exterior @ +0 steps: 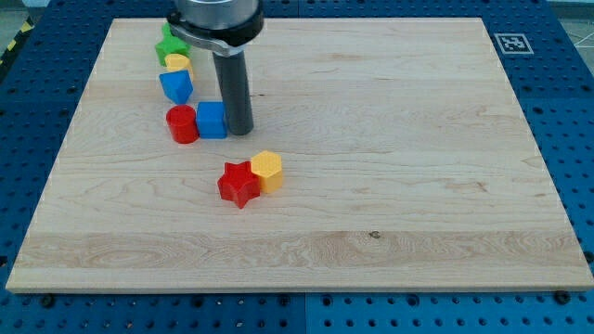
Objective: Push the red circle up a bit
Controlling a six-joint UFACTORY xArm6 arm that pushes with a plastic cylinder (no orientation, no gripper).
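Note:
The red circle [182,123] is a short red cylinder on the wooden board [390,186], at the view's upper left. A blue cube [212,120] touches its right side. My tip [240,131] is at the lower end of the dark rod, just to the right of the blue cube and touching or almost touching it. The blue cube lies between my tip and the red circle.
A blue block [176,85], a yellow block [176,63] and a green block [170,44] form a line above the red circle. A red star [238,183] and a yellow hexagon [267,171] touch each other below my tip. The board's left edge is near.

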